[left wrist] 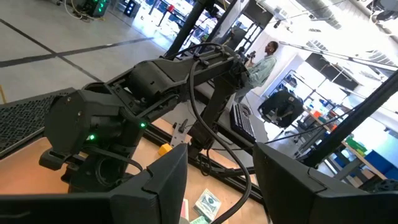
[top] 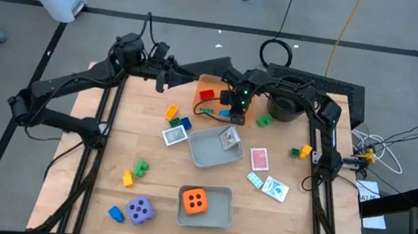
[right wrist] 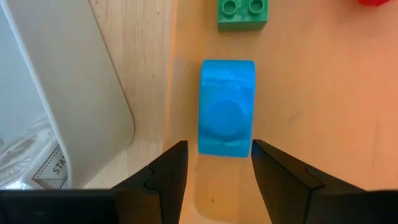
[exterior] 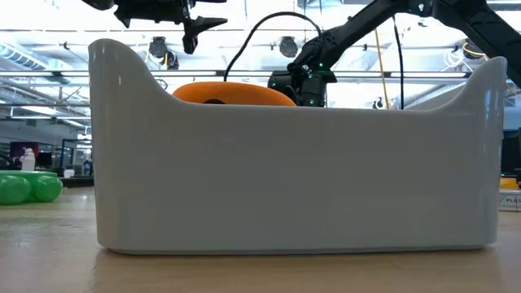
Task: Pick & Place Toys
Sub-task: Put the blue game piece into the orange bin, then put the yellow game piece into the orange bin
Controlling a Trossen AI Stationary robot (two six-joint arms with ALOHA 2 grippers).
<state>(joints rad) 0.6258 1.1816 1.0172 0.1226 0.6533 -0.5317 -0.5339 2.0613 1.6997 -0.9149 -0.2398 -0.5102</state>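
In the right wrist view a blue brick (right wrist: 226, 116) lies flat on the orange tray (right wrist: 311, 93), beside a green brick (right wrist: 242, 14). My right gripper (right wrist: 217, 163) hangs over the tray (top: 210, 99) at the table's far middle, pointing steeply down. It is open, its fingers on either side of the blue brick's near end. My left gripper (left wrist: 219, 186) is held level above the far left (top: 163, 77), open, with nothing between its fingers. An orange die (top: 195, 201) sits in the near grey tray (top: 224, 197). A purple die (top: 139, 209) rests on the table.
A second grey tray (top: 205, 155) holding a card (top: 229, 138) lies mid-table. Loose bricks (top: 141, 168) and cards (top: 259, 157) are scattered around it. A black pot (top: 283, 107) stands at the far right. The near tray's wall (exterior: 293, 179) fills the low view.
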